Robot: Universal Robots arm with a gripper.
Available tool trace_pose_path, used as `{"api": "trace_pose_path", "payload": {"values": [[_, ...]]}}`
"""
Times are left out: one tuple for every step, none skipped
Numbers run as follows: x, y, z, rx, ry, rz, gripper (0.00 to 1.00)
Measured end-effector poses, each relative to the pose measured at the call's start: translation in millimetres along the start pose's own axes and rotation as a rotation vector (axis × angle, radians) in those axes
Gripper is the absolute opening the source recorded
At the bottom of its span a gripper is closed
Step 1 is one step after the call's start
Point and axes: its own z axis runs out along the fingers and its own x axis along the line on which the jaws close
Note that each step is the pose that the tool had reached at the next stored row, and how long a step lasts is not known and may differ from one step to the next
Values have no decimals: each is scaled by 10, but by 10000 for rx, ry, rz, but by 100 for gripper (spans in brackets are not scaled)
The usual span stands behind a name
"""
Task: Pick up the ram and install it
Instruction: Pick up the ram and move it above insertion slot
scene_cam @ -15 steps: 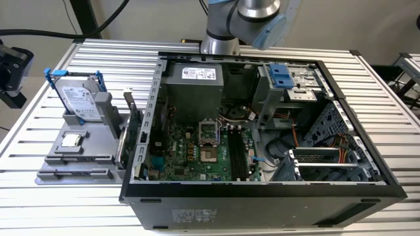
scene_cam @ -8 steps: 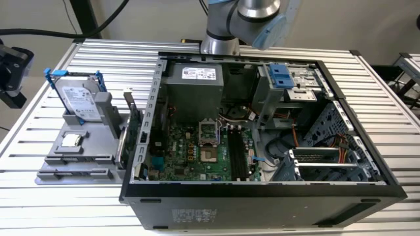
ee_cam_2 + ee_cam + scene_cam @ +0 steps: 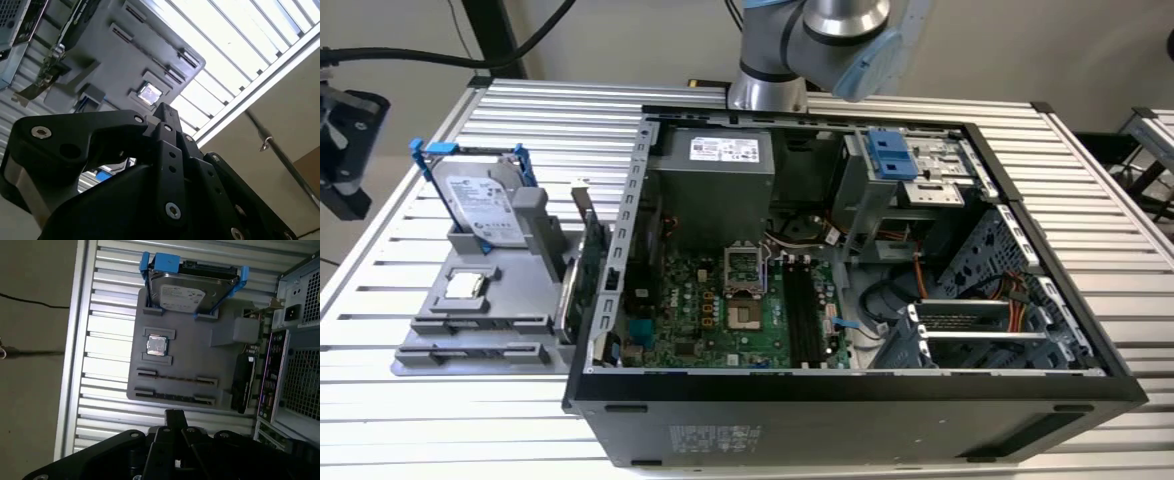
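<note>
My gripper [image 3: 175, 414] hangs above the slatted table beside the grey parts holder [image 3: 225, 347], on the side away from the computer case. Its black fingers [image 3: 167, 112] are pressed together with nothing between them. It also appears at the exterior view's left edge [image 3: 344, 190], well above the table. The holder's two long slots lie closest to the fingertips. A thin dark strip [image 3: 172, 397] sits in one of them and looks like the ram seen edge-on, though I cannot be sure. The black memory slots [image 3: 801, 312] run along the motherboard inside the open case.
On the holder, a silver hard drive with blue rails [image 3: 487, 205] stands upright and a small square chip [image 3: 156, 345] lies flat. A green expansion card [image 3: 591, 262] stands between the holder and the open black case [image 3: 854, 395]. The arm's base [image 3: 767, 90] rises behind the case.
</note>
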Motion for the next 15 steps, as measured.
{"api": "trace_pose_path", "payload": {"values": [[0,0,0,-4,8,-171,0],[0,0,0,-8,17,-357,0],[0,0,0,-12,25,-526,0],[0,0,0,-15,33,-687,0],[0,0,0,-19,41,-850,0],[0,0,0,-22,50,-1018,0],[0,0,0,-26,58,-1196,0],[0,0,0,-30,67,-1373,0],[0,0,0,-34,77,-1554,0],[0,0,0,-38,85,-1733,0],[0,0,0,-42,95,-1918,0],[0,0,0,-45,103,-2093,0],[0,0,0,-50,112,-2288,0],[0,0,0,-54,121,-2457,0],[0,0,0,-58,130,-2647,0]]}}
